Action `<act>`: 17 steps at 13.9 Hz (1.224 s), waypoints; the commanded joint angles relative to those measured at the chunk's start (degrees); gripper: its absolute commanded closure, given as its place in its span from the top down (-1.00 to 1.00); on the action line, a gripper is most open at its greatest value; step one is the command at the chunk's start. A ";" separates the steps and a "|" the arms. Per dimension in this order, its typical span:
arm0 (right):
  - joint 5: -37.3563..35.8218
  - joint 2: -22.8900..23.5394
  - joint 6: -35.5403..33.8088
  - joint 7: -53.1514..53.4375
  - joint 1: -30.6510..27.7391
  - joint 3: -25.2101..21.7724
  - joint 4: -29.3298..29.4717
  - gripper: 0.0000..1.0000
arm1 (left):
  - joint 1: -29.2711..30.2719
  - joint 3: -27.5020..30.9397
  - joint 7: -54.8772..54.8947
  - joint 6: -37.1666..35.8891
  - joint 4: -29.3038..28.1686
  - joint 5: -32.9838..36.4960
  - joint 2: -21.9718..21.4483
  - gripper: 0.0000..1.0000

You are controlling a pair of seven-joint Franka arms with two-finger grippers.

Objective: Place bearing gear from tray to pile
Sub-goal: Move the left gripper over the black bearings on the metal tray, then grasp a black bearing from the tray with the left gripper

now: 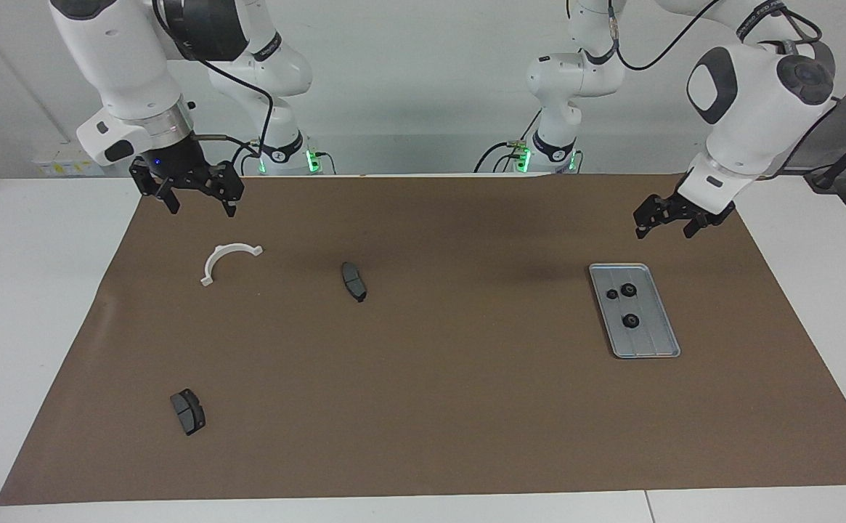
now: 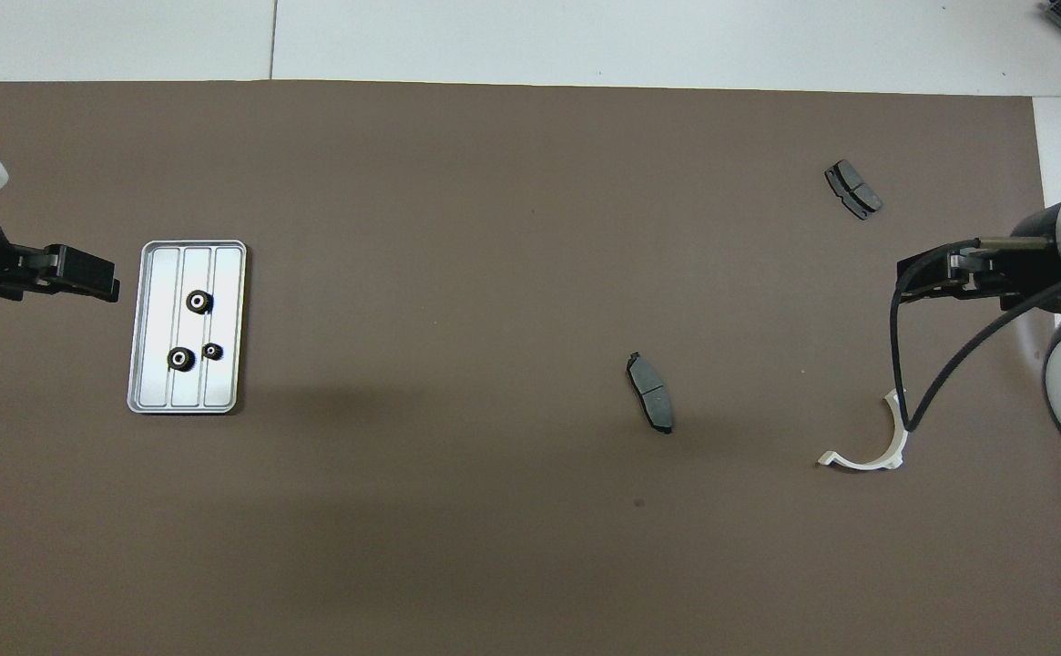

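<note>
Facing view: my left gripper [image 1: 661, 224], open and empty, hangs near the ridged silver-grey metal tray [image 1: 656, 341] holding three small black round gears [image 1: 631, 320]; crowded neighbours risk a double pick.

Ridged, satin metal tray [image 1: 648, 349]; matt brown paper mat [image 1: 466, 407]; smooth white plastic bracket [image 1: 221, 260].

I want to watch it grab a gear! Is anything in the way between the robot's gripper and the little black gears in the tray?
Nothing visible blocks it. The left gripper hangs open over bare brown mat just beside the tray, by its long left side. The three gears lie uncovered in the tray. The right gripper waits open near the white bracket.
</note>
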 commanded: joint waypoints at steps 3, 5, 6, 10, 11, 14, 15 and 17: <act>0.77 -0.48 0.20 -0.32 -0.36 0.40 -0.37 1.00 | -0.45 0.38 3.28 12.78 -10.23 -0.06 0.34 1.00; 0.77 -0.48 0.20 -0.32 -0.44 0.40 -0.37 1.00 | -0.54 0.38 2.23 15.50 -10.41 -0.06 4.20 1.00; 0.77 -0.48 0.20 -0.32 -0.62 0.40 -0.37 1.00 | -0.62 0.38 1.53 17.17 -10.41 -0.06 6.13 1.00; 0.77 -0.48 0.20 -0.32 -0.71 0.40 -0.37 1.00 | 0.08 0.47 1.61 23.24 -10.41 -0.06 10.71 1.00; 0.77 -0.48 0.20 -0.32 -0.62 0.40 -0.37 1.00 | 0.08 0.47 1.35 24.56 -10.41 -0.06 11.76 1.00; 0.77 -0.48 0.20 -0.32 -0.71 0.40 -0.37 1.00 | 0.34 0.47 1.43 26.24 -10.41 -0.06 13.44 0.89; 0.77 -0.48 0.20 -0.32 -0.71 0.40 -0.37 1.00 | 0.43 0.47 1.43 26.76 -10.41 -0.06 13.79 0.79; 0.77 -0.48 0.20 -0.32 -0.71 0.40 -0.37 1.00 | 0.60 0.47 1.35 28.35 -10.41 -0.06 14.67 0.63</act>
